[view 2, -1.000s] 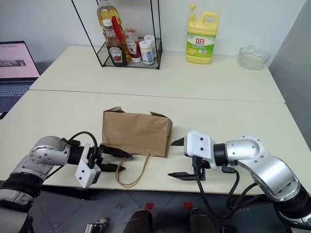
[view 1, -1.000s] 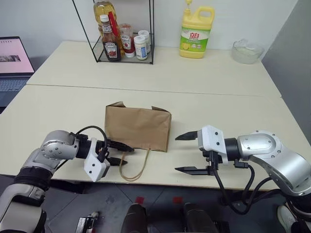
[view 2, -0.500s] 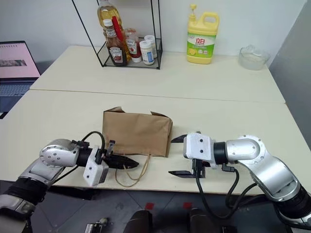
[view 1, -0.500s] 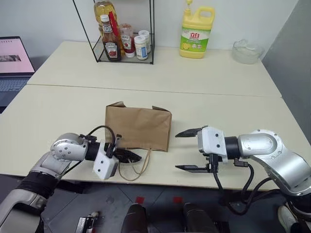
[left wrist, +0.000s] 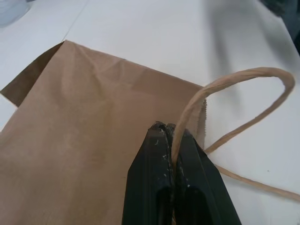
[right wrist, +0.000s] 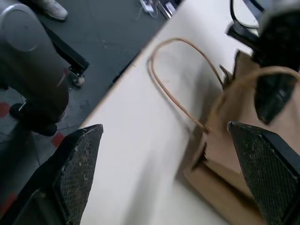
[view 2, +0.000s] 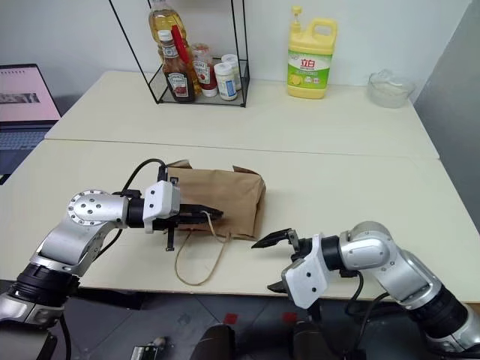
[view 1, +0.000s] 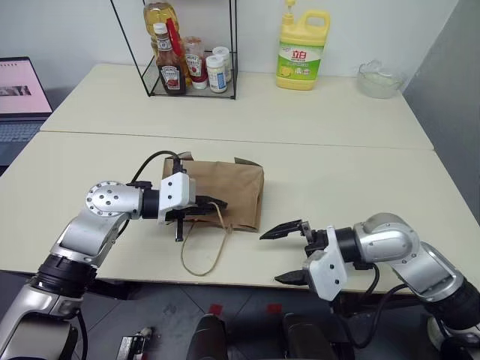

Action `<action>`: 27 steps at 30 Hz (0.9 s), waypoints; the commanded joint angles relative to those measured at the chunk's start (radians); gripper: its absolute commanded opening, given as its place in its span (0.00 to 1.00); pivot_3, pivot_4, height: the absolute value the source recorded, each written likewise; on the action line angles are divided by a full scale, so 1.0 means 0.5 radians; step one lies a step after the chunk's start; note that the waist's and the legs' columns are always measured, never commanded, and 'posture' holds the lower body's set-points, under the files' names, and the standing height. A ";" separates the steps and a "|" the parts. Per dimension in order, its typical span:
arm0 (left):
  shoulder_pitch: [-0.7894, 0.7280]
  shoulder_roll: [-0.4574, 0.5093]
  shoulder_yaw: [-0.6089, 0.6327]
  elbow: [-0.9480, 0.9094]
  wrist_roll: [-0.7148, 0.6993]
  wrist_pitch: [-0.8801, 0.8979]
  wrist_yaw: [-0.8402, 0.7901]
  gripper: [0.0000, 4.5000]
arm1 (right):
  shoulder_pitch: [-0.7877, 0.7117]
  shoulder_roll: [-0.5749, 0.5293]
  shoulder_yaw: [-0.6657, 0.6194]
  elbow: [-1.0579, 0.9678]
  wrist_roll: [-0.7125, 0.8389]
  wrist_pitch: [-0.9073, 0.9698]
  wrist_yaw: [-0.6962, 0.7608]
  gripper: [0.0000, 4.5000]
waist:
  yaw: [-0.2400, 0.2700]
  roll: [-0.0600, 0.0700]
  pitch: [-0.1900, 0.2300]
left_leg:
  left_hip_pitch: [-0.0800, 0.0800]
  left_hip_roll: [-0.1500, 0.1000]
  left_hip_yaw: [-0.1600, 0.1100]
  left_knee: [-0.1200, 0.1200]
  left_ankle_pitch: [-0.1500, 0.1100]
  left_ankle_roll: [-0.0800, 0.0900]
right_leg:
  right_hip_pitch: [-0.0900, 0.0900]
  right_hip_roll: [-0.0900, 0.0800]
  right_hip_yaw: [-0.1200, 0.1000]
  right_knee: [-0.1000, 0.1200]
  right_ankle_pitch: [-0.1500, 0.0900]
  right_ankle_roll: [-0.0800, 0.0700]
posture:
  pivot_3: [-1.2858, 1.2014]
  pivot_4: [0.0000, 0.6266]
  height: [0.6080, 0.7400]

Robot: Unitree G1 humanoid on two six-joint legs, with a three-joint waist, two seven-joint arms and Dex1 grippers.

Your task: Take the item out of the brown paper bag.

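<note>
Bench edge: the crumpled brown kraft paper bag (view 1: 223,194) lies flat on the cream bench (view 1: 352,176), near its front edge, with its mouth toward that edge.
Open room: bare bench surface stretches to the right of the bag and behind it, up to the seam where a second cream bench (view 1: 315,112) adjoins.
Handles: two thin tan loop handles; one (left wrist: 234,101) is pinched and raised, the other (view 1: 201,251) lies slack on the bench, reaching toward the front edge.
Left gripper: the left gripper (view 1: 211,203) has its two black fingers pressed together on the raised handle, right at the bag's mouth.
Right gripper: the right gripper (view 1: 291,253) stands spread wide and holds nothing, hanging over the front edge just right of the bag and apart from it.
Bag contents: the item cannot be made out; the paper hides whatever is inside.
Far side: one black wire rack (view 1: 182,49) stands on the rear bench holding several bottles, among them a ketchup bottle (view 1: 169,69), a tall bottle of yellow oil (view 1: 162,15) and a small white jar (view 1: 217,73).
Also counted: one yellow detergent jug (view 1: 302,51) right of the rack; one clear glass bowl (view 1: 382,80) at the far right.
Left margin: one open laptop (view 1: 20,94) sits well apart from the bag.
</note>
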 commanded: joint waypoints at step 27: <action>-0.053 -0.154 0.154 -0.051 0.097 0.099 -0.137 0.01 | -0.415 0.834 0.417 0.787 -1.178 -0.351 -0.598 1.00 | 0.000 0.000 0.000 | 0.002 0.000 -0.001 0.000 0.001 -0.002 | 0.001 0.000 -0.001 0.001 0.000 0.000 | 0.52 0.24 1.00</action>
